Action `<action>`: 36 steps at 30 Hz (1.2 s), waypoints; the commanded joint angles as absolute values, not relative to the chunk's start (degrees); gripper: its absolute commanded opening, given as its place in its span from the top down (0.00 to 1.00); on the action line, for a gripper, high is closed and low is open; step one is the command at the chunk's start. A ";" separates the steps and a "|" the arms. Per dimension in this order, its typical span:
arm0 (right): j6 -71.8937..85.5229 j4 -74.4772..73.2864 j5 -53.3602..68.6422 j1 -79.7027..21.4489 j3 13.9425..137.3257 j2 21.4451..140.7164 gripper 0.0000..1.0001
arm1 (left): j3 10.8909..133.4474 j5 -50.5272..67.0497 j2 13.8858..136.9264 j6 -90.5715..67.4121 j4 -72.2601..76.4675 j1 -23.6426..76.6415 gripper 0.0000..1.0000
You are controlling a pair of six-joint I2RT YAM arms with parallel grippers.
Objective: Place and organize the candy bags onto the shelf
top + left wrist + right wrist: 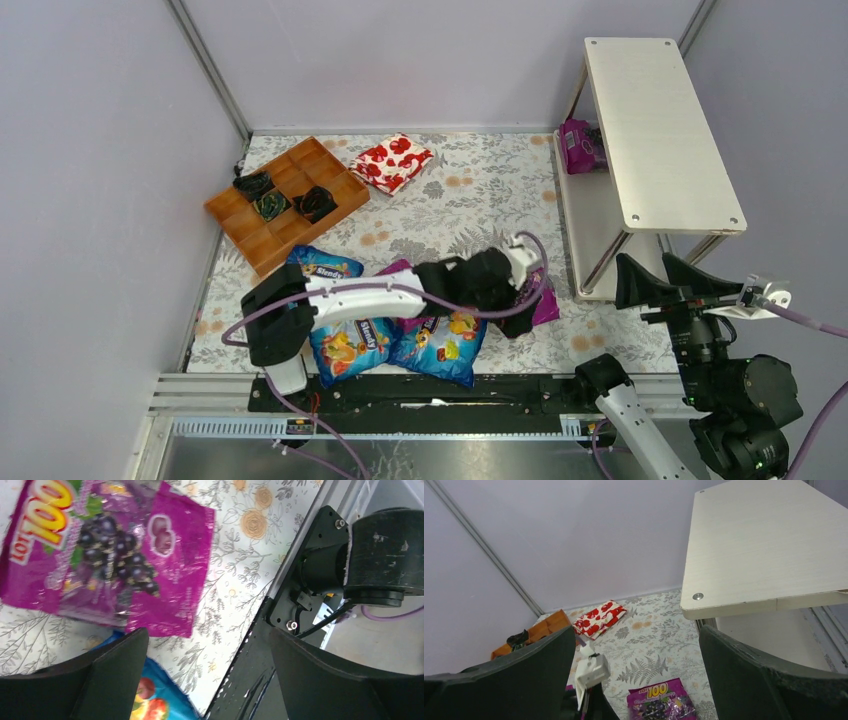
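Observation:
Three blue candy bags (440, 345) lie near the front of the floral mat, one (325, 265) by the tray. A magenta grape bag (546, 303) lies partly under my left gripper (508, 298), which hovers open and empty over it. In the left wrist view the bag (110, 555) lies flat ahead of the open gripper (210, 680), with a blue bag (155, 700) beside the left finger. Another magenta bag (578, 146) sits on the lower board of the pale shelf (660, 130). My right gripper (662, 280) is open and empty in front of the shelf (769, 545).
A brown compartment tray (285, 200) with small dark wrapped pieces stands at the back left. A red-and-white flower packet (393, 162) lies to the right of it on the mat. Another magenta bag (397, 268) peeks from under the left arm. Walls close both sides.

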State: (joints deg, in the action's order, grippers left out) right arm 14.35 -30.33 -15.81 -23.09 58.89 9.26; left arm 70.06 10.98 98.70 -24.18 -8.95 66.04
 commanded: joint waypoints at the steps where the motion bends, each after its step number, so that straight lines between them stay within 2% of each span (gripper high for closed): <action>1: 12.29 -32.15 -16.22 -22.85 61.56 8.87 0.00 | 74.95 -7.69 100.23 -15.82 -9.51 74.20 0.19; 2: 12.10 -32.46 -16.38 -22.85 61.79 8.82 0.00 | 75.75 -9.84 101.25 -13.77 -9.56 76.16 0.27; 3: 12.01 -32.73 -16.45 -22.85 62.05 8.70 0.00 | 76.55 -11.96 102.42 -11.77 -9.69 77.93 0.30; 8: 12.25 -33.75 -16.36 -22.84 63.28 7.91 0.00 | 78.84 -21.81 107.78 -2.04 -10.03 84.03 0.31; 13: 12.72 -34.43 -16.49 -22.83 64.21 6.16 0.00 | 81.12 -27.93 113.79 4.84 -11.09 85.45 0.27; 18: 12.84 -35.41 -16.30 -22.85 65.25 5.74 0.00 | 83.45 -33.80 118.51 7.99 -10.79 85.52 0.29; 25: 12.82 -36.68 -16.10 -22.89 66.30 6.20 0.00 | 83.32 -37.33 120.06 8.67 -8.50 85.52 0.48; 29: 13.64 -35.47 -16.28 -22.79 65.26 5.81 0.00 | 82.89 -40.20 120.23 9.03 -7.48 85.45 0.63; 33: 20.59 -36.32 -24.10 -22.85 65.51 7.42 0.00 | 82.73 -42.33 119.72 8.96 -7.17 84.76 0.76; 36: 25.21 -37.96 -28.84 -22.91 67.27 7.95 0.00 | 82.29 -42.02 118.38 7.44 -7.53 83.77 0.81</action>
